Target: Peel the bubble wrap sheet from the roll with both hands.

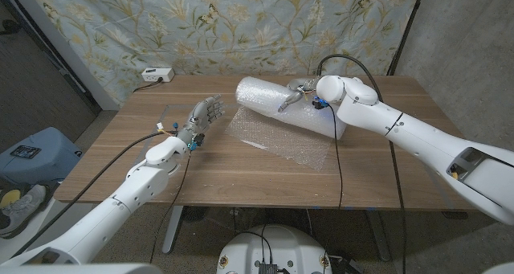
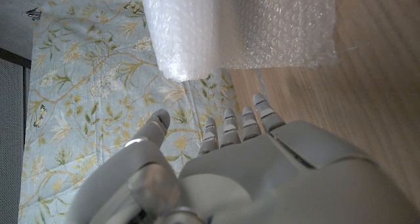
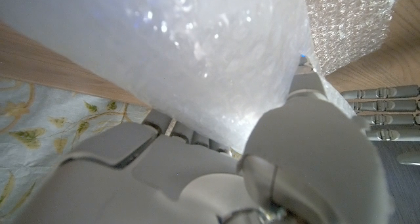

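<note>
The fat white roll of clear bubble wrap point(image 1: 277, 105) lies across the far side of the wooden bench point(image 1: 377, 173), its light, floppy, slippery sheet point(image 1: 277, 140) trailing forward, the right robot hand point(image 1: 299, 93) gripping the roll and the left robot hand point(image 1: 202, 115) spread empty beside it, best placed to pinch the loose front edge.

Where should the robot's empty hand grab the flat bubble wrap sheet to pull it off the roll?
Probably the loose front edge of the bubble wrap sheet, coming from the left hand's side. That edge lies flat and free on the table, away from the roll the right hand rests on.
</note>
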Available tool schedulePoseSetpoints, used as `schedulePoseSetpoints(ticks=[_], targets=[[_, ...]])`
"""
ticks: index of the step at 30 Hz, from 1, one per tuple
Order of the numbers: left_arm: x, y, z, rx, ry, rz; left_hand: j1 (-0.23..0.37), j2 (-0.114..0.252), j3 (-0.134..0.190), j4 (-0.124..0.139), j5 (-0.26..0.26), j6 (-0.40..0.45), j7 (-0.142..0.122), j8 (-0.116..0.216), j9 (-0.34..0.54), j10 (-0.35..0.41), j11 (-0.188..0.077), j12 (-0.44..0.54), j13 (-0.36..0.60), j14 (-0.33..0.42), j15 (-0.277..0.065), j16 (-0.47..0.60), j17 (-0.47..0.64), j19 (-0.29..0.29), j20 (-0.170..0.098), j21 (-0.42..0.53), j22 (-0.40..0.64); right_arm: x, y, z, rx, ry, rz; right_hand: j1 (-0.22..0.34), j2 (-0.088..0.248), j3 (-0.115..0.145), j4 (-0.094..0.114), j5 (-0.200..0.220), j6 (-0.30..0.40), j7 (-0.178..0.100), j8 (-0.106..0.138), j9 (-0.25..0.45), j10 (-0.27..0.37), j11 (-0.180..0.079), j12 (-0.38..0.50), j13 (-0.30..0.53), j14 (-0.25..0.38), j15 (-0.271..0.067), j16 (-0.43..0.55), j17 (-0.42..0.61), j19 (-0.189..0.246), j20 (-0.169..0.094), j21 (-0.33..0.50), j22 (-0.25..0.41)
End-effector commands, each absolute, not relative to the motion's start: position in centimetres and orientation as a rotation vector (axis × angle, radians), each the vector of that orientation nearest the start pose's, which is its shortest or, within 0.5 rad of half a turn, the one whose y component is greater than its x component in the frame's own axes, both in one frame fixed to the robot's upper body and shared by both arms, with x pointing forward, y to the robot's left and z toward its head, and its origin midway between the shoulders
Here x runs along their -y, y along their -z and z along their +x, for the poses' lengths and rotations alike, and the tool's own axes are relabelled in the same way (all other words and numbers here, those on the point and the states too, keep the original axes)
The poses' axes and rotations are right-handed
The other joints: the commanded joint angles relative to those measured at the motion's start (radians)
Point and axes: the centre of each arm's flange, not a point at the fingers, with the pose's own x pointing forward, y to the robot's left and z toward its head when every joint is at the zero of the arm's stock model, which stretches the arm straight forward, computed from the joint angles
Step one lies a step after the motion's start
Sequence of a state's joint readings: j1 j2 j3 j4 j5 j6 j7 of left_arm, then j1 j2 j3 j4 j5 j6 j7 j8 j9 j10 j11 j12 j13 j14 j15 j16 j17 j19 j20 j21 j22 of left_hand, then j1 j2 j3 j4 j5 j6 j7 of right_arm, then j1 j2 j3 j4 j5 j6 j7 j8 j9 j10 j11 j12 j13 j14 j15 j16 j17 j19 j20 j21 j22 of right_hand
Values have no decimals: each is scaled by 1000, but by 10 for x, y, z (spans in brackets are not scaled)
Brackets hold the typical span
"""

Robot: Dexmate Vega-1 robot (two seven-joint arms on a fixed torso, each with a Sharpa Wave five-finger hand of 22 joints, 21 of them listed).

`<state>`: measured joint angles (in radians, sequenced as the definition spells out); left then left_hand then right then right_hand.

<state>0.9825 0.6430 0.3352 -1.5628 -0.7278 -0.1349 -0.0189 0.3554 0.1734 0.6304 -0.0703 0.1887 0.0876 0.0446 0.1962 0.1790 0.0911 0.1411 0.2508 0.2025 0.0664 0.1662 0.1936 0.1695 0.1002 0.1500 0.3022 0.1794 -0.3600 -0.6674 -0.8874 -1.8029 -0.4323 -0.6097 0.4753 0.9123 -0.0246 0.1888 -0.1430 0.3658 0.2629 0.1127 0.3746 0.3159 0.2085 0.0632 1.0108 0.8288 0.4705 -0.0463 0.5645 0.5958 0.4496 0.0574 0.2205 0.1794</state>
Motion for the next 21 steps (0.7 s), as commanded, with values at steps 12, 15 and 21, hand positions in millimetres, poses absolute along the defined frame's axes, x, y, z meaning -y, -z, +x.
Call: schedulePoseSetpoints(ticks=[12, 15, 21], targets=[[-277, 37, 622, 471, 327, -17, 5, -8, 7, -7, 8, 9, 3, -4, 4, 7, 5, -3, 2, 1, 4, -5, 3, 8, 0, -5, 1, 147, -96, 579, 333, -181, -1353, 44, 24, 0, -5, -11, 43, -10, 10, 7, 39, -12, 18, 127, 44, -45, 22, 20, 20, 5, 5, 5], [-275, 37, 624, 465, 331, -18, 7, -8, 8, -8, 8, 9, 3, -5, 4, 7, 4, -3, 2, 1, 5, -6, 3, 8, 1, -5, 1, 149, -95, 574, 337, -172, -1342, 45, 25, 0, -5, -12, 48, -10, 11, 8, 42, -11, 20, 127, 48, -46, 24, 21, 22, 4, 5, 5], [-274, 38, 626, 458, 339, -17, 9, -7, 9, -11, 9, 9, 3, -5, 4, 7, 4, -4, 2, 1, 5, -6, 3, 9, 0, -7, 1, 149, -96, 564, 369, -158, -1344, 53, 27, 1, -6, -17, 54, -16, 11, 10, 41, -13, 22, 130, 49, -45, 24, 26, 23, 3, 4, 5]])
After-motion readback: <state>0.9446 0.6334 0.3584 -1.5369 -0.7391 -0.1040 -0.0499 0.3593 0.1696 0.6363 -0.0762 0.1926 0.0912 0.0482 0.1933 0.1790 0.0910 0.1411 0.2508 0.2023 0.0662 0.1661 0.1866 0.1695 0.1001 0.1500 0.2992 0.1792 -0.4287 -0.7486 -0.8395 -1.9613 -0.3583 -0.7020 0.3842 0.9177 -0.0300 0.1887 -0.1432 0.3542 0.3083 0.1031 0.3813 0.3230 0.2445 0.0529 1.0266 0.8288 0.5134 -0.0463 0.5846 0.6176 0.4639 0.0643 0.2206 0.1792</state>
